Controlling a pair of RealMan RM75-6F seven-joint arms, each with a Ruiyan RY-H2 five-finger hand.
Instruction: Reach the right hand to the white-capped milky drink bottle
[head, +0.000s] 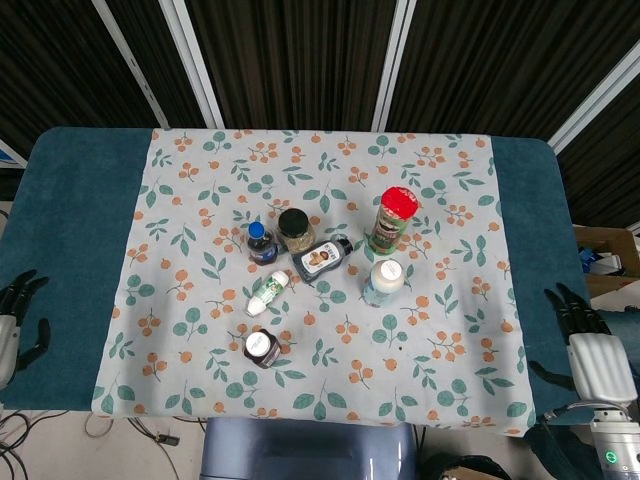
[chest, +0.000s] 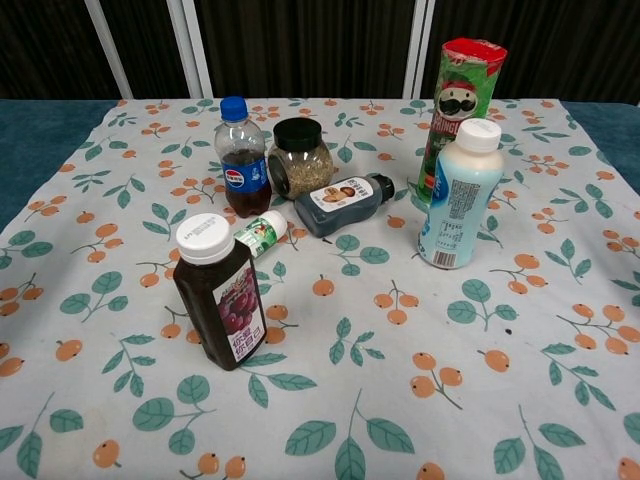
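The white-capped milky drink bottle (head: 384, 281) (chest: 459, 195) stands upright right of the table's middle, just in front of the green chip can. My right hand (head: 588, 350) hangs at the table's right front corner, far right of the bottle, fingers apart and holding nothing. My left hand (head: 14, 318) sits off the left edge, fingers spread and empty. Neither hand shows in the chest view.
A red-lidded green chip can (head: 392, 220) stands behind the bottle. A cola bottle (head: 261, 242), a dark-lidded jar (head: 295, 229), a lying dark bottle (head: 322, 258), a small lying white bottle (head: 268, 292) and a dark juice bottle (head: 262, 348) stand left. A floral cloth (head: 450, 200) covers the table.
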